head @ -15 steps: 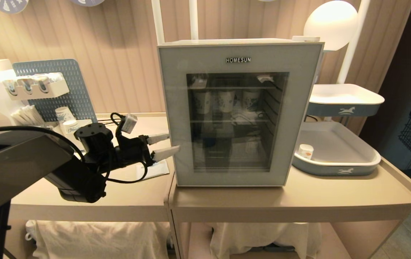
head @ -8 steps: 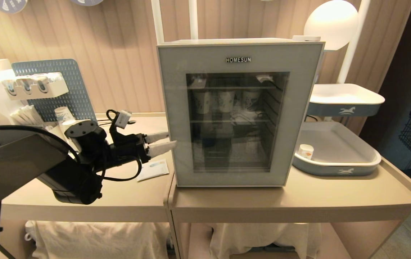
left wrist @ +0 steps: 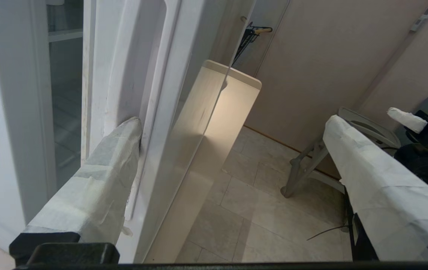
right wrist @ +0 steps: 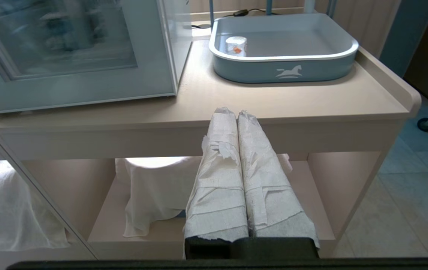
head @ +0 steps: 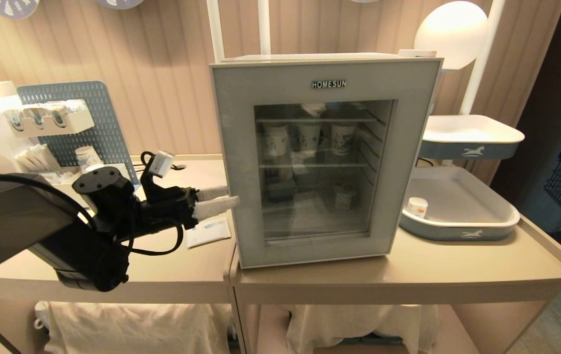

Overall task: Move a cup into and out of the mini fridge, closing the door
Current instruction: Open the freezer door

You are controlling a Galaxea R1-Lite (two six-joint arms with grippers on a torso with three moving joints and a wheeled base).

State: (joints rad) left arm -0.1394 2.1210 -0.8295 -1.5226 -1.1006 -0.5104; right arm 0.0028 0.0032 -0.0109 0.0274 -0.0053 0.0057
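The left gripper stands at the free edge of the door of the mini fridge, its fingers spread wide and grasping nothing. 1 fingertip is hooked into the recess behind the door's edge; the other finger hangs well clear in front of it. The door stands slightly ajar, its lower edge swung a little out over the surface.

As I judge it, the task is at its first step: the door is only cracked open, and the cup sits untouched in the lower tray, well apart from both sets of fingers. Swinging the door wide, carrying the cup in, taking it out and shutting the door all remain.

The left wrist view alone shows the fingertip seated in the door's handle groove and the gap opening onto the inside; the head view shows only the fingers meeting the door's side. The head view shows taller paper cups on a wire shelf behind the glass. The right wrist view alone shows the right gripper, parked low before the surface with fingers clenched together, empty; it also shows the orange mark on the cup's side.
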